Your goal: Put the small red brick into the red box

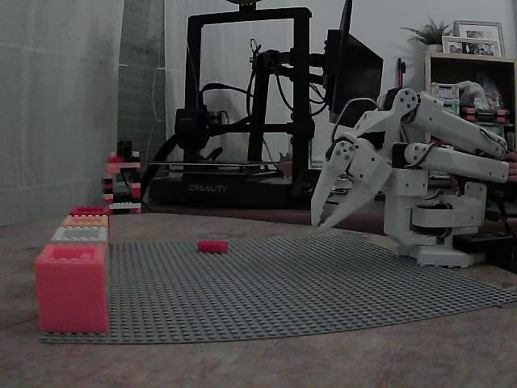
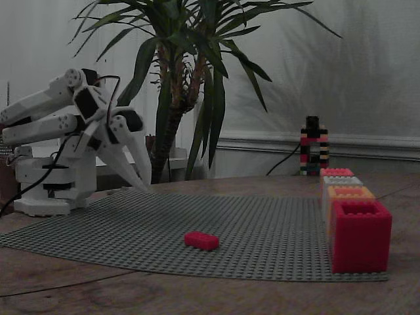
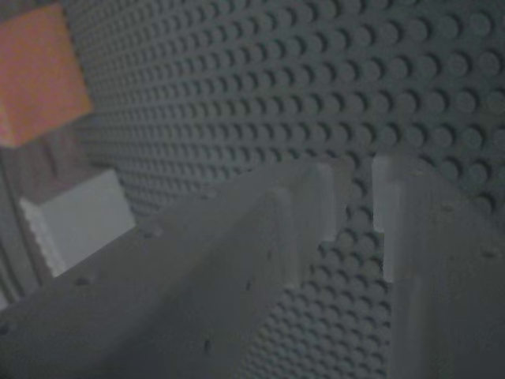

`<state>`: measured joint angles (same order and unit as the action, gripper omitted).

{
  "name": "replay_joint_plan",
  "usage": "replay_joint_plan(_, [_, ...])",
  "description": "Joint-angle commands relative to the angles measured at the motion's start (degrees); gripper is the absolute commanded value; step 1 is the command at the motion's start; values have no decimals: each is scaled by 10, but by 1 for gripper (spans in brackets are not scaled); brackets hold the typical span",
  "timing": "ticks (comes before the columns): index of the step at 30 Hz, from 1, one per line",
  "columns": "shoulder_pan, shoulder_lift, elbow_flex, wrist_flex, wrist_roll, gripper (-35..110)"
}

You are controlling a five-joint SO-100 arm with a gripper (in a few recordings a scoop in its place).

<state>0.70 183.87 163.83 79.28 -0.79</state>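
The small red brick lies flat on the grey studded baseplate, out in the open. The red box ends the row of boxes at the plate's edge; in a fixed view it is the farthest one. My white gripper hangs just above the plate near the arm's base, well away from the brick and the box. In the wrist view the gripper is shut, with nothing between its fingers.
The row also holds a paler coral box, a white box and an orange box. Brick towers stand beyond. A 3D printer and a plant stand behind.
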Motion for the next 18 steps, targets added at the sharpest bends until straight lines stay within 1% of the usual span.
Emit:
replay_joint_plan(1, [-9, 6, 1, 12, 10, 0])
replay_joint_plan(8, [-9, 4, 1, 11, 11, 0])
replay_joint_plan(10, [-8, -33, -17, -15, 1, 0])
replay_joint_plan(12, [-3, -109, -58, -54, -15, 0])
replay_joint_plan(15, [-2, -258, -141, -104, -104, 0])
replay_joint_plan(18, [9, -387, -240, -115, -206, 0])
